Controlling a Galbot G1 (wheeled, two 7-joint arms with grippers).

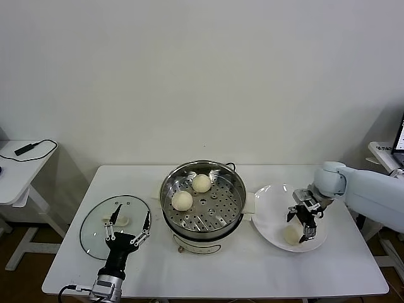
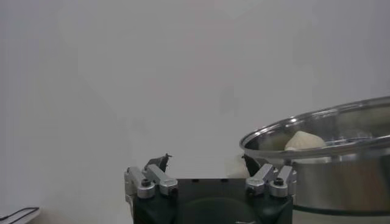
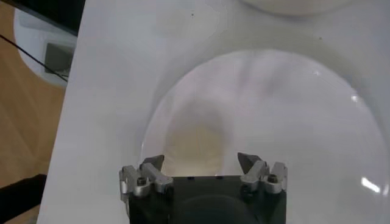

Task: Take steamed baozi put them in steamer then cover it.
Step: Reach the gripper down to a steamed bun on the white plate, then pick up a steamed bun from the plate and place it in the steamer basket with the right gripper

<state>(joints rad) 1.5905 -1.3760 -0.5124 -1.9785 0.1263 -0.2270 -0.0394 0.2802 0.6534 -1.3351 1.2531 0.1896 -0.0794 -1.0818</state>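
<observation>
Hovering over the white plate (image 1: 273, 218), the right gripper (image 1: 302, 222) has fingers spread above one baozi (image 1: 291, 234); two more baozi (image 1: 201, 183) sit in the steamer (image 1: 237, 189); the left gripper (image 1: 129, 223), open, idles above the glass lid (image 1: 95, 230)

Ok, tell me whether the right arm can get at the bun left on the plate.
Probably yes. The right end effector hangs open right over the bun on the white plate, with nothing between them. The left end effector sits far off by the glass lid.
</observation>
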